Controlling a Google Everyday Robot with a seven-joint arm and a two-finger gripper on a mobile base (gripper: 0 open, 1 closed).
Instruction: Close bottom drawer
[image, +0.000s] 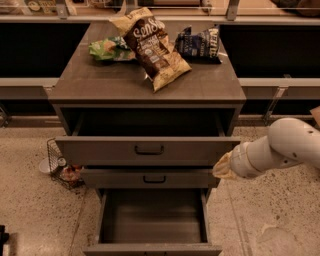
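The tool sits at the centre right of the frame, a tan tip on the end of a white arm that reaches in from the right edge. It is just beside the right end of the middle drawer front, below the right corner of the top drawer. The tool is shut, but I cannot tell whether it touches the drawer fronts.

The bottom drawer lies at the bottom centre of the frame, below and to the left of the tool and apart from it. It is pulled far out, its dark floor bare, and its front edge runs along the lower border.

Above it the middle drawer stands out only a little and has a small black handle. The top drawer is pulled out further and has a wider black handle.

At the centre left, a wire basket stands on the speckled floor beside the table.

Three bags lie on the table top in the upper part of the frame. The tan and brown bag in the middle reads "Sens", with the rest of the word unclear. A green bag lies to its left. A dark blue bag lies to its right, with white lettering I cannot read with certainty.
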